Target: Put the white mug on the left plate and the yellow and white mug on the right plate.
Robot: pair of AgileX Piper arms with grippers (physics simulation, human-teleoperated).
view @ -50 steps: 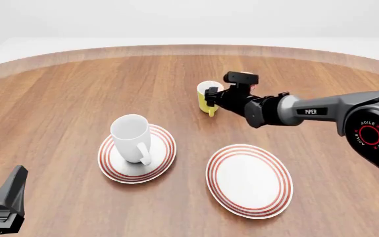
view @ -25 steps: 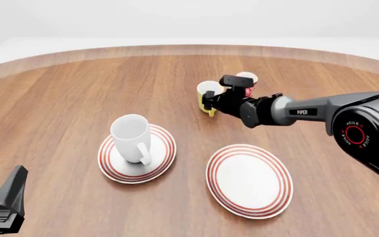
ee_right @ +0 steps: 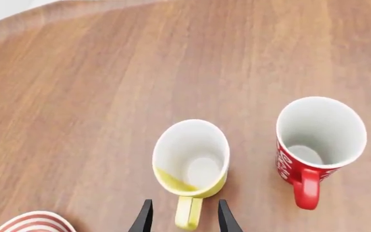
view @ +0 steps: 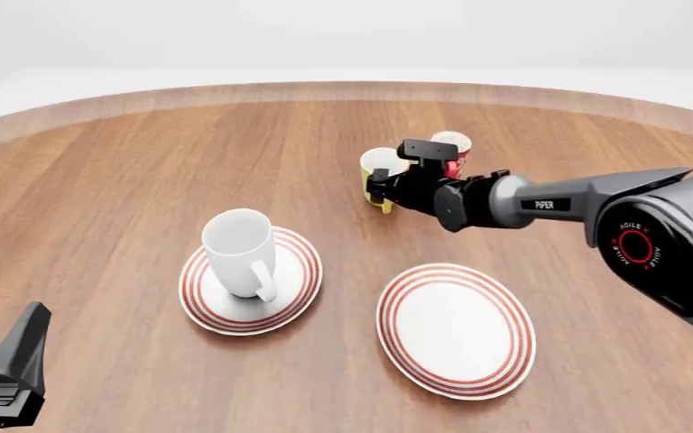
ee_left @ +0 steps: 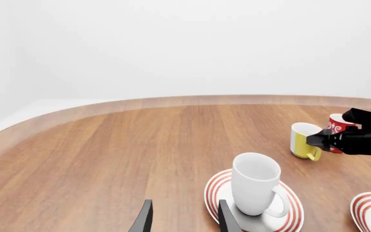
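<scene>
The right gripper (view: 382,189) hides part of the small glazed mug, yellow outside and white inside (view: 379,177); behind both, only the rim and a strip of wall of a slim red cup with white lettering (view: 450,150) show in the front view. The left gripper (view: 10,374) is cut off at the lower frame edge there, and in its own wrist view only the two dark fingertips (ee_left: 144,220) appear — apart, with bare wood between them, holding nothing.

The large plain white ceramic mug with a loop handle (view: 242,251) stands upright on the left round white plate with thin red concentric rings (view: 297,280), which lies on the brown wood-grain table (view: 142,180). The matching right plate (view: 457,327) lies just beside the left plate, carrying nothing. The yellow mug stands on the table beyond the right plate, away from both plates, with the red cup just beside it.

In the right wrist view the fingers (ee_right: 143,218) are spread to either side of the yellow mug's handle (ee_right: 187,213) — whether they touch it cannot be told.
</scene>
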